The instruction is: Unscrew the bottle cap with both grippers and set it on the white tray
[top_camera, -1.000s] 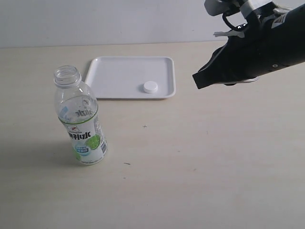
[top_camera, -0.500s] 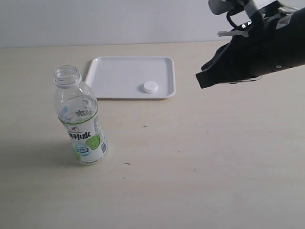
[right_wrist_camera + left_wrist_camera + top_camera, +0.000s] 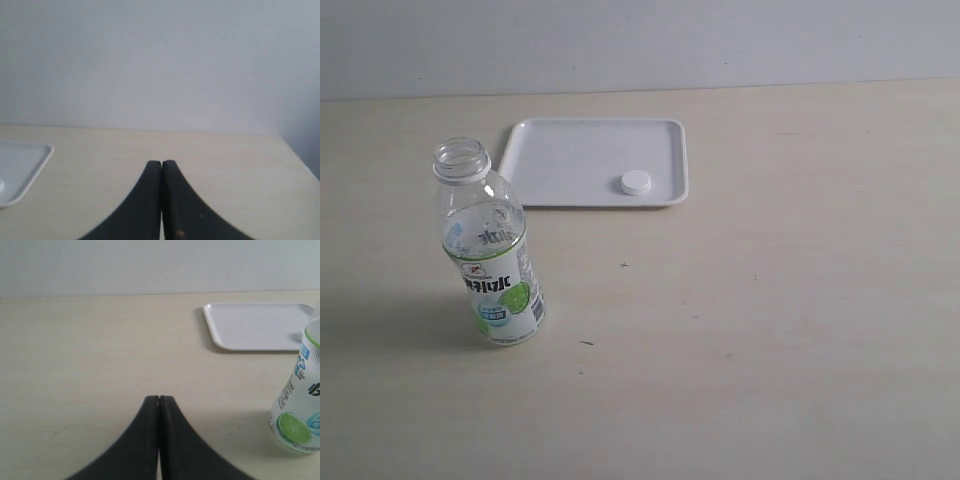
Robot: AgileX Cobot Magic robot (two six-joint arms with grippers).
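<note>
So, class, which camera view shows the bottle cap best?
The exterior view: the bottle cap lies whole and unobstructed on the white tray. In the left wrist view the bottle mostly hides it; the right wrist view catches at most a sliver at the frame edge.

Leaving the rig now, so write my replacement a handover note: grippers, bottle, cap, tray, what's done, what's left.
Left gripper: shut, empty, clear of the bottle.
Right gripper: shut, empty.
Neither shows in the exterior view.
The bottle stands upright on the table, neck open, in front of the white tray.
Bottle cap: lying inside the white tray, near its right front corner.
Done: cap off and placed.
Left: seemingly nothing.
</note>
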